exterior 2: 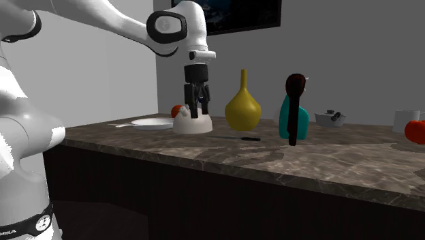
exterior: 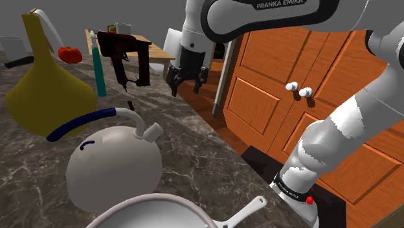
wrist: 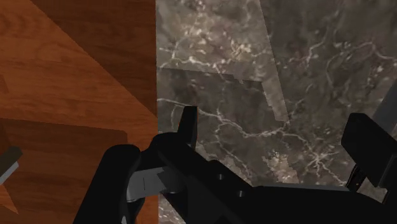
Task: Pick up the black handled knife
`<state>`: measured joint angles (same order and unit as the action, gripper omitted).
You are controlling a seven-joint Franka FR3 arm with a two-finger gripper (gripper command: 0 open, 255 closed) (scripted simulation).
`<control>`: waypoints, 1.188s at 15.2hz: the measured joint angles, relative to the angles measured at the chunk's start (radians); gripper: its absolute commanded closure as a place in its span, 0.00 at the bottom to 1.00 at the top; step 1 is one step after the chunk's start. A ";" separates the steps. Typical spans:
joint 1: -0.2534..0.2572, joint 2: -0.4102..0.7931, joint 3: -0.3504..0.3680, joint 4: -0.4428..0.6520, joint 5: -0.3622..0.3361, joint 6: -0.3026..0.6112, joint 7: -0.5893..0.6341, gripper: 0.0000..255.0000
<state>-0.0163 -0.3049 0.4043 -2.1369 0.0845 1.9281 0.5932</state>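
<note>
The black-handled knife (exterior 2: pixel 249 138) lies flat on the dark marble counter (exterior 2: pixel 327 163), between the yellow vase (exterior 2: pixel 243 109) and the counter's front edge. In the shoulder view it is a small dark shape (exterior: pixel 131 104) beyond the white jug. My black gripper (exterior: pixel 186 83) hangs above the counter's edge, well above the knife and to the shoulder view's right of it. In the second exterior view the gripper (exterior 2: pixel 197 109) is up and to the left of the knife. Its fingers stand apart with nothing between them. The wrist view looks past the gripper (wrist: pixel 278 135) at bare marble and a wooden panel.
A white jug (exterior: pixel 115 167), a white pan (exterior: pixel 155 217), a teal bottle (exterior: pixel 99 65), a dark red power tool (exterior: pixel 124 55) and a red tomato (exterior: pixel 70 54) crowd the counter. Orange wooden doors (exterior: pixel 285 65) stand beyond the counter's edge. A white bowl (exterior 2: pixel 330 118) sits farther back.
</note>
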 measured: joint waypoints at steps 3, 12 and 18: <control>-0.001 0.122 0.053 0.089 -0.040 0.014 0.099 0.00; 0.075 0.533 0.126 0.425 -0.232 -0.004 0.387 0.00; 0.098 0.606 0.120 0.454 -0.267 0.024 0.429 0.00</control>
<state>0.0817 0.3015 0.5241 -1.6826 -0.1830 1.9521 1.0219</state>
